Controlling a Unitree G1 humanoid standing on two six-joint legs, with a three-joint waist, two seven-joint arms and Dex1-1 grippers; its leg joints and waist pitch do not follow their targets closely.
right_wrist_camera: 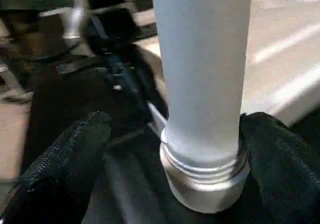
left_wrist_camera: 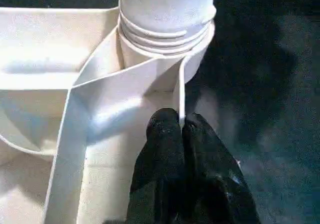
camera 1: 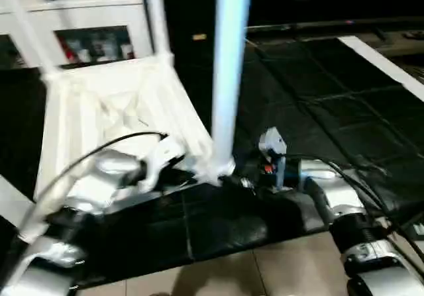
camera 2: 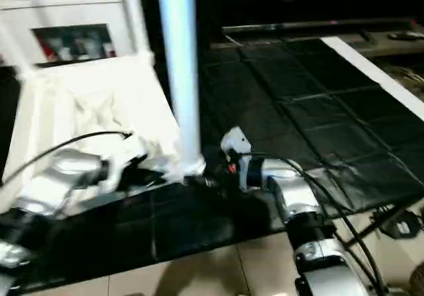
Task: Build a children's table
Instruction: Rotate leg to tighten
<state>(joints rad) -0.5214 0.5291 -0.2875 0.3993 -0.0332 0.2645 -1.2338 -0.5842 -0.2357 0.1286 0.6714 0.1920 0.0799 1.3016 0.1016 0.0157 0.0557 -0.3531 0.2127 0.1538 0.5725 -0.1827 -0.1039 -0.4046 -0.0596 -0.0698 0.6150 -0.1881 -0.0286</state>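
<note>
The children's table top (camera 1: 112, 110) lies upside down on the black mat, ribs facing up. A white leg (camera 1: 228, 77) stands upright in its near corner socket (left_wrist_camera: 167, 38), and another leg (camera 1: 156, 18) rises at the far corner. My left gripper (left_wrist_camera: 181, 121) is shut on the top's thin rim wall just beside that near socket, also seen from above (camera 1: 189, 173). My right gripper (right_wrist_camera: 176, 121) is open, one black finger (right_wrist_camera: 75, 154) on each side of the leg's threaded base (right_wrist_camera: 205, 174), the wider gap on one side.
A white glass-door cabinet (camera 1: 93, 41) stands behind the table top. The black mat (camera 1: 318, 97) stretches to the right up to a white strip (camera 1: 384, 64). Pale floor tiles (camera 1: 265, 269) lie in front. Cables run along both forearms.
</note>
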